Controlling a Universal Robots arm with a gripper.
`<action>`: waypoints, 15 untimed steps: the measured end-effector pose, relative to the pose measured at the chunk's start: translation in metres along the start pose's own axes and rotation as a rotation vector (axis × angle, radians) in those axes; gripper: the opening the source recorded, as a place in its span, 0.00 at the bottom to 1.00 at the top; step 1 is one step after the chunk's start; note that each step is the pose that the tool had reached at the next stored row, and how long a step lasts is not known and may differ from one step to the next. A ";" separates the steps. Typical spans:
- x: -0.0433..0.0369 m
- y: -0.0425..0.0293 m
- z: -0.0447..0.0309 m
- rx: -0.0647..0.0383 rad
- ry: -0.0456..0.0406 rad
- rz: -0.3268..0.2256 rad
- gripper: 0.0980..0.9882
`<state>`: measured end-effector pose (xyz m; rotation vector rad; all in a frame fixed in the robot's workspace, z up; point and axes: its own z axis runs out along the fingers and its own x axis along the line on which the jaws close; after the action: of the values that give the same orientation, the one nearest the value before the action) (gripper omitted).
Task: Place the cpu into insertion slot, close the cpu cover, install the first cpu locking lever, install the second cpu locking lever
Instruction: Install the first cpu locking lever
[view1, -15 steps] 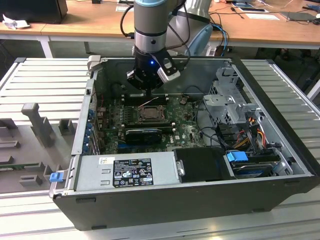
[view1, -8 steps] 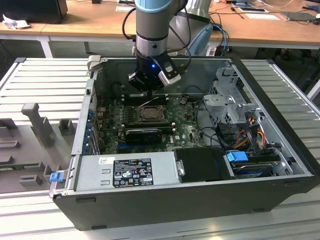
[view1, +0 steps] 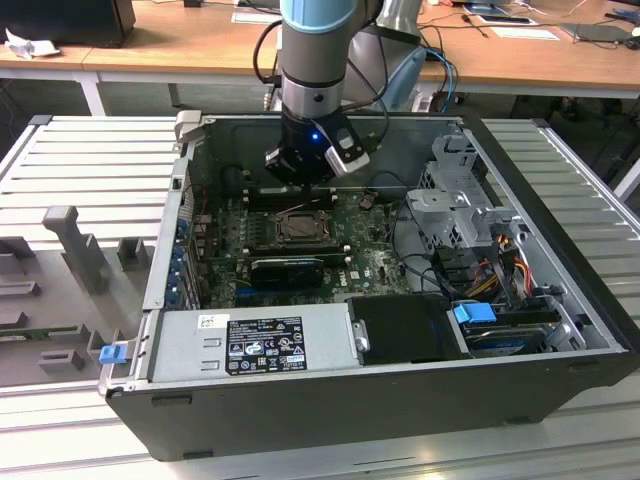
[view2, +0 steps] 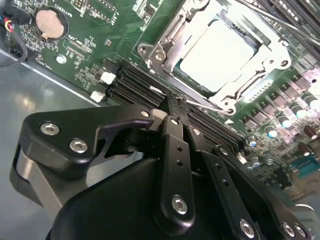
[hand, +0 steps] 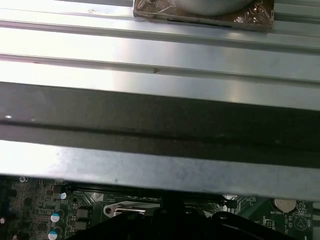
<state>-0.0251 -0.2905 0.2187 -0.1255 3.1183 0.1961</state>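
The cpu (view2: 217, 52), a pale square chip, lies seated in the insertion slot (view1: 300, 226) on the green board. The silvery cpu cover (view2: 276, 46) lies down over it, and the chip shows through its window. A thin wire locking lever (view2: 207, 104) runs along the socket's near edge. My gripper (view2: 175, 98) is shut, and its joined tips rest at this lever, just outside the socket's corner. Another thin lever rod (view2: 265, 17) crosses the socket's far side. In the exterior view the gripper (view1: 308, 180) hangs inside the case just behind the socket.
The open case (view1: 560, 300) walls in the board. A grey labelled box (view1: 255, 340) sits at the front, a black card (view1: 288, 268) lies before the socket, and a drive cage (view1: 455, 200) with cables stands on the exterior view's right. Black memory slots (view2: 132, 82) run beside the gripper tips.
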 end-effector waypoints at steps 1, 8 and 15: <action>-0.0005 0.0001 0.0007 0.000 0.0000 0.000 0.01; -0.0044 0.0012 0.0057 0.000 0.0000 0.000 0.01; -0.0068 0.0005 0.0095 0.000 -0.0001 0.000 0.01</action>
<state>-0.0183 -0.2883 0.2095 -0.1254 3.1183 0.1960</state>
